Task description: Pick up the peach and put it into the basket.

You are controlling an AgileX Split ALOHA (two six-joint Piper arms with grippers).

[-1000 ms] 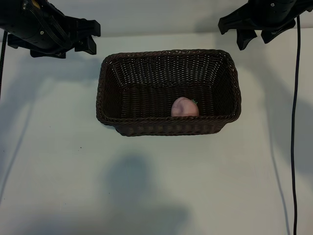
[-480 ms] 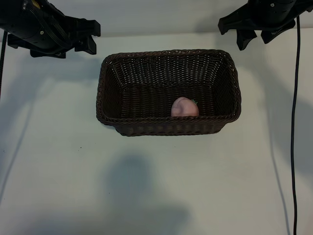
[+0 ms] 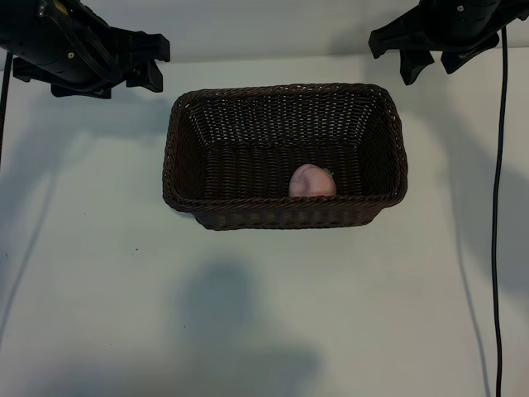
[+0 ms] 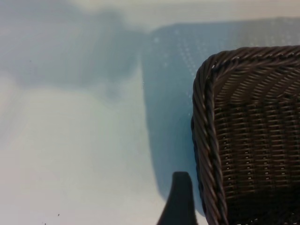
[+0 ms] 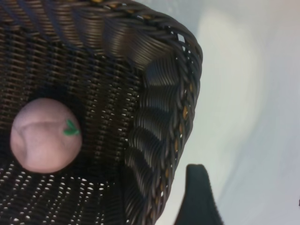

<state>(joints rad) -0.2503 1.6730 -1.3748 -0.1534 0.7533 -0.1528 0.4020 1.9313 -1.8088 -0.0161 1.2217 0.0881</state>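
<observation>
The pale-pink peach [image 3: 312,180] with its tiny green stem bit lies inside the dark-brown wicker basket [image 3: 285,88], against the near wall, right of centre. In the right wrist view the peach [image 5: 44,136] rests on the woven floor near a corner of the basket [image 5: 161,93]. My left gripper [image 3: 157,64] hangs at the far left, beyond the basket's corner, open and empty. At the far right my right gripper [image 3: 434,71] is also open with nothing in it. The left wrist view has a basket corner [image 4: 206,117] and one dark fingertip [image 4: 180,197].
The basket stands mid-table on a white surface [image 3: 264,314]. A black cable [image 3: 498,207] runs down the right side. Soft shadows fall across the front of the table.
</observation>
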